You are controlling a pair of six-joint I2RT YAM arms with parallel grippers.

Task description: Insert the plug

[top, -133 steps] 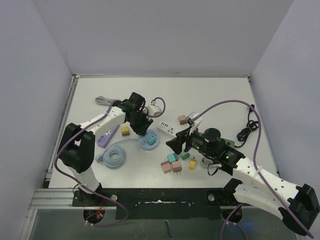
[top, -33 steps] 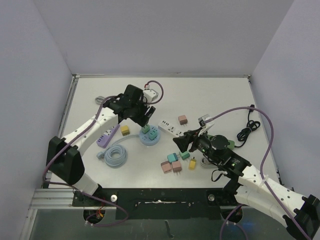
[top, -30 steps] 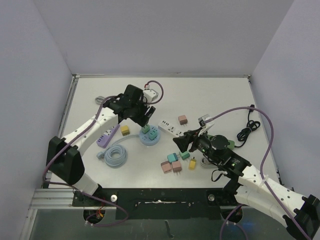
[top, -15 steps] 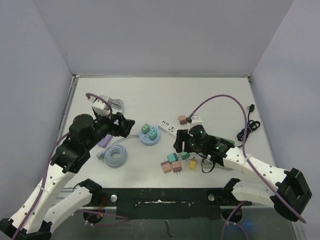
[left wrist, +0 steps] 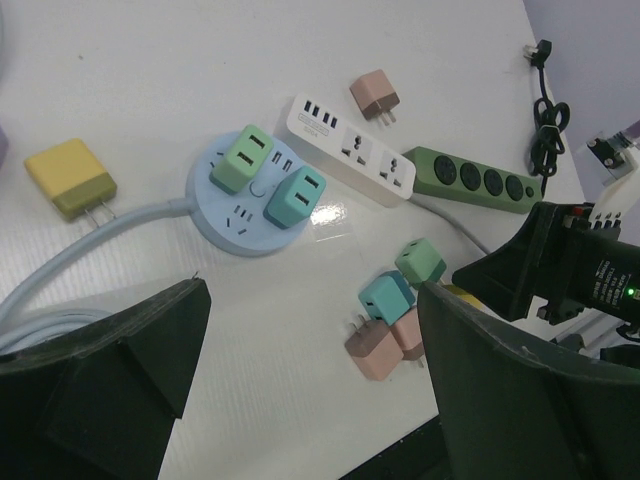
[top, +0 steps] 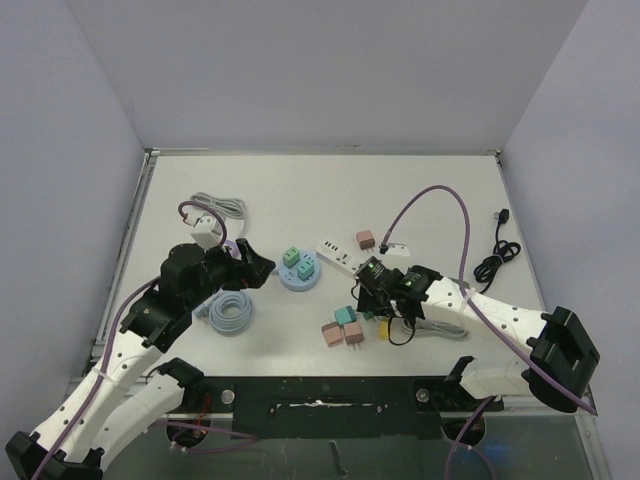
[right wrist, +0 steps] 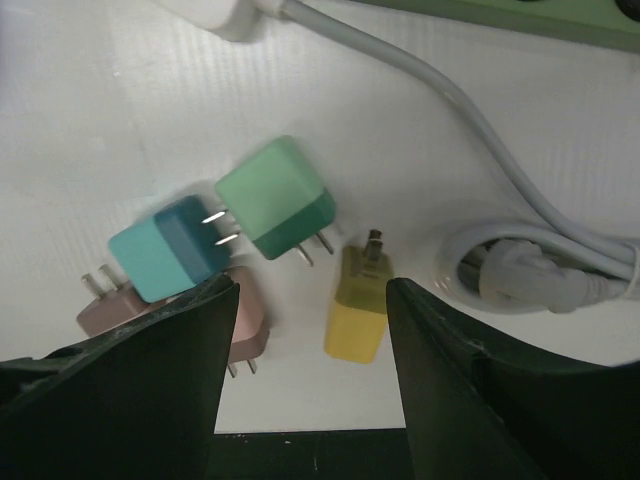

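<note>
Jaws on your left arm stand spread wide and hold nothing. In the top view they hang near the round blue socket hub [top: 299, 272], on its left and apart from it. That hub sits on the counter [top: 430, 190] with two plugs already seated in it side by side, a light green plug [left wrist: 242, 158] and a teal plug [left wrist: 295, 197]. Your right jaws are parted too, with nothing pinched. In the right wrist view a yellow plug [right wrist: 358, 308] lies flat on the counter, in the gap between them, its prongs pointing toward the top of that view. Just left of it lie a two-tone green plug [right wrist: 275, 198] and a blue plug [right wrist: 165, 250], close against each other. Two pink plugs [right wrist: 252, 330] lie partly hidden behind the jaw on the left of that view. A white cable coil [right wrist: 530, 265] lies just right of the yellow plug. Beyond the hub you have a white power strip [left wrist: 350, 150], with a green power strip [left wrist: 480, 178] just past its right end. A lone pink plug [left wrist: 375, 95] rests near the white strip, and a second yellow plug [left wrist: 70, 178] sits left of the hub.
</note>
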